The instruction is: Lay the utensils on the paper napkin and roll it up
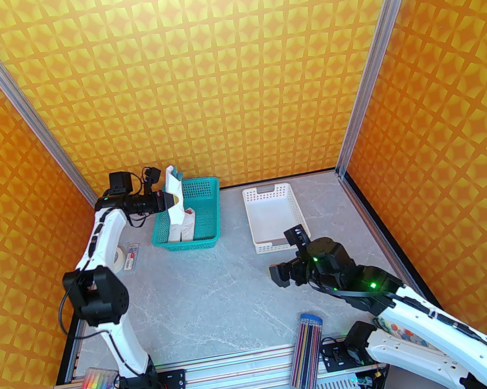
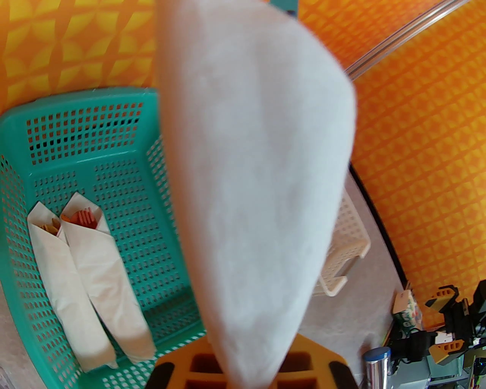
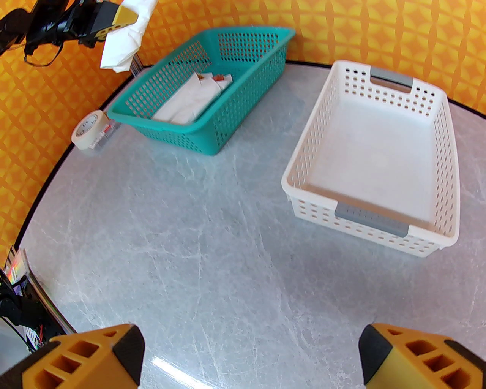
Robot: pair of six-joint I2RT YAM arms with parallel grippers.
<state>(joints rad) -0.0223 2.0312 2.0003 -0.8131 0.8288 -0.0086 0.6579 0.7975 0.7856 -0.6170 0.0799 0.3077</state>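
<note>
Left jaws pinching rolled white napkin [image 1: 173, 184], held upright over left side of teal basket [image 1: 209, 213], two napkin bundles [image 2: 102, 281] lying inside, white basket [image 1: 250, 215] further right, right jaws spread wide above table [image 1: 204, 287]

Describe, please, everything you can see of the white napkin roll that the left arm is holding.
The napkin roll is a soft, matte white paper bundle, creased and loosely wrapped, broad in the middle. It stands roughly upright in the air at the left edge of the teal basket, apart from it. The left pincer is shut across it, with paper showing above and below the grip. A bit of teal peeks from its top end; what is wrapped inside is otherwise hidden.
</note>
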